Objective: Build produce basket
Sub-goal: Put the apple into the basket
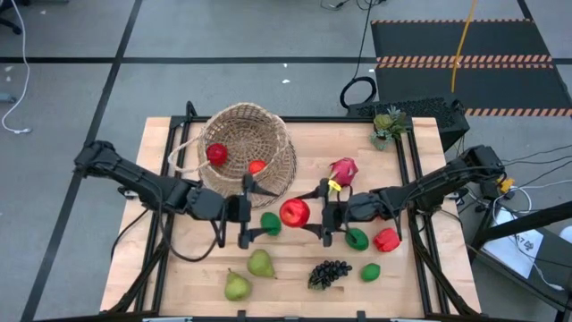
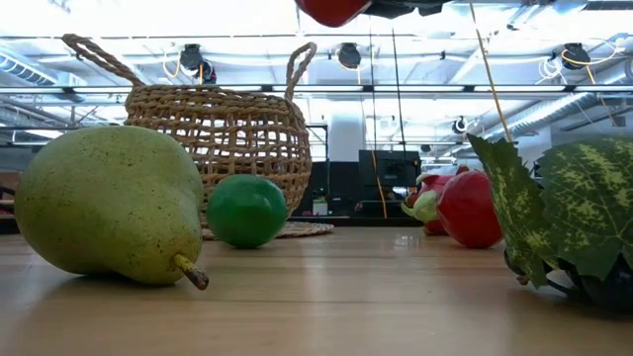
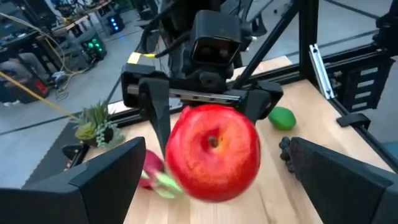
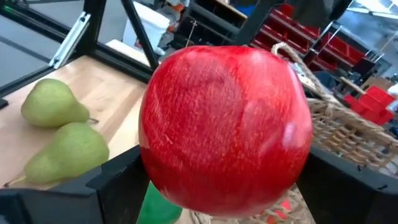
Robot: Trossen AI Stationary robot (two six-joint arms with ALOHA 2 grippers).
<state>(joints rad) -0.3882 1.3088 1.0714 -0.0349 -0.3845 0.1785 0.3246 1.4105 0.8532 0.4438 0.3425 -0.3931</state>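
The woven basket stands at the table's far left-centre with two small red fruits inside. My right gripper is shut on a red apple in mid-air near the table's middle. My left gripper faces it from the left. It is open, with its fingers short of the apple and not touching it. Loose produce lies on the table: two pears, a grape bunch, limes, a red fruit and a dragon fruit. My right gripper pinches the apple's two opposite sides between its two fingers. It comes level from the table's right. The apple is lifted clear of the table, and its stem pit faces my left gripper.
A small potted plant stands at the far right corner. One lime lies under my right arm. Dark frame rails run along the table's sides. Bare wood shows along the near edge, left of the pears.
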